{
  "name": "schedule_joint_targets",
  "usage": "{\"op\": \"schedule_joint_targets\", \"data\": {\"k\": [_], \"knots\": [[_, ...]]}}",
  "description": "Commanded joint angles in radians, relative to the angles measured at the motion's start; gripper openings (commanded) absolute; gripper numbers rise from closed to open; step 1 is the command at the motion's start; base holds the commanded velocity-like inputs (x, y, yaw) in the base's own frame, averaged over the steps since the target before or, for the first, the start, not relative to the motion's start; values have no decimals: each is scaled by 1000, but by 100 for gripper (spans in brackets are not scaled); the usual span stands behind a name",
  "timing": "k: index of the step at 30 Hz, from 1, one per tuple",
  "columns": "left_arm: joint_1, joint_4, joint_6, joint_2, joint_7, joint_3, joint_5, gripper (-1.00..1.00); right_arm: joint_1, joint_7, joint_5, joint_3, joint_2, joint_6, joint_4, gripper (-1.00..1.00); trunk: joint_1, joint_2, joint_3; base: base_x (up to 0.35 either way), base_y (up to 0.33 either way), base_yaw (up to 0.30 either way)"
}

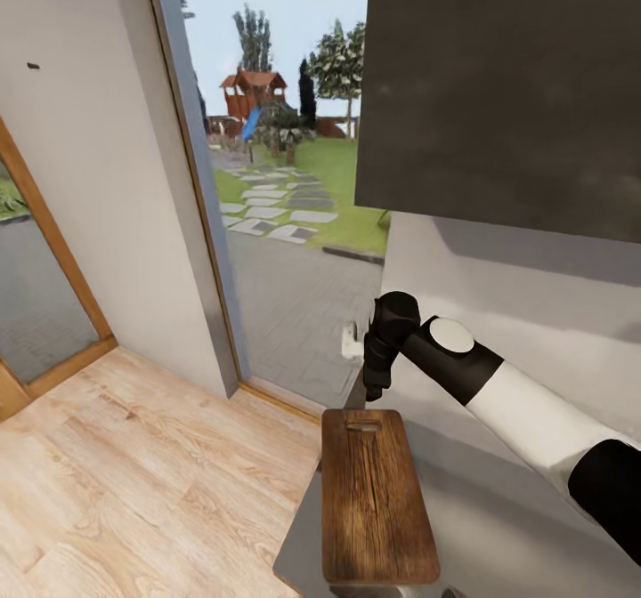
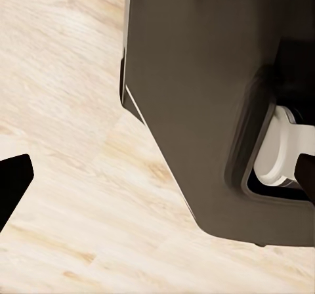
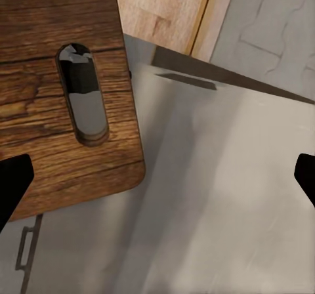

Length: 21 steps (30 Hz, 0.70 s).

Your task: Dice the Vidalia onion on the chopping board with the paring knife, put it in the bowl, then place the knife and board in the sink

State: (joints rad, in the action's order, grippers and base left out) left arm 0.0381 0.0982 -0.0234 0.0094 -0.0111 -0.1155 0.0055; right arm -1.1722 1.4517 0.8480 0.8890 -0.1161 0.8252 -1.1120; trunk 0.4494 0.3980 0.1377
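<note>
The dark-brown chopping board [image 1: 378, 500] lies on the glossy grey countertop [image 1: 507, 509] at its left end, with the slot handle hole at the far short end. My right gripper [image 1: 374, 391] points down just beyond that end. In the right wrist view the board [image 3: 59, 143] and its slot lie to one side of the open right gripper [image 3: 157, 182], whose dark fingertips [image 3: 13, 182] stand wide apart over bare countertop [image 3: 216, 189]. My left gripper [image 2: 157, 182] is open over the floor, holding nothing. The onion, sink, paring knife and bowl are out of view.
A black upper cabinet [image 1: 507, 91] hangs above the counter. A tall window [image 1: 285, 224] stands beyond the counter's end. Pale wood floor [image 1: 133, 482] spreads to the left. The robot's dark base [image 2: 197, 97] stands on the floor [image 2: 65, 176] in the left wrist view.
</note>
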Motion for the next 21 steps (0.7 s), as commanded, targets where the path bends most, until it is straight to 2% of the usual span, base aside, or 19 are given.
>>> {"op": "schedule_joint_targets", "data": {"k": [1, 14, 21], "knots": [[0, 1, -1, 0, -1, -6, 1, 100, -1, 7, 6, 2, 0, 9, -2, 100, 1, 2, 3, 0, 0, 0], [0, 1, -1, 0, -1, -6, 0, 100, -1, 7, 6, 19, 0, 10, -2, 100, 1, 2, 6, 0, 0, 0], [0, 1, -1, 0, -1, -6, 1, 100, -1, 7, 6, 24, 0, 11, -2, 100, 1, 2, 15, 0, 0, 0]]}}
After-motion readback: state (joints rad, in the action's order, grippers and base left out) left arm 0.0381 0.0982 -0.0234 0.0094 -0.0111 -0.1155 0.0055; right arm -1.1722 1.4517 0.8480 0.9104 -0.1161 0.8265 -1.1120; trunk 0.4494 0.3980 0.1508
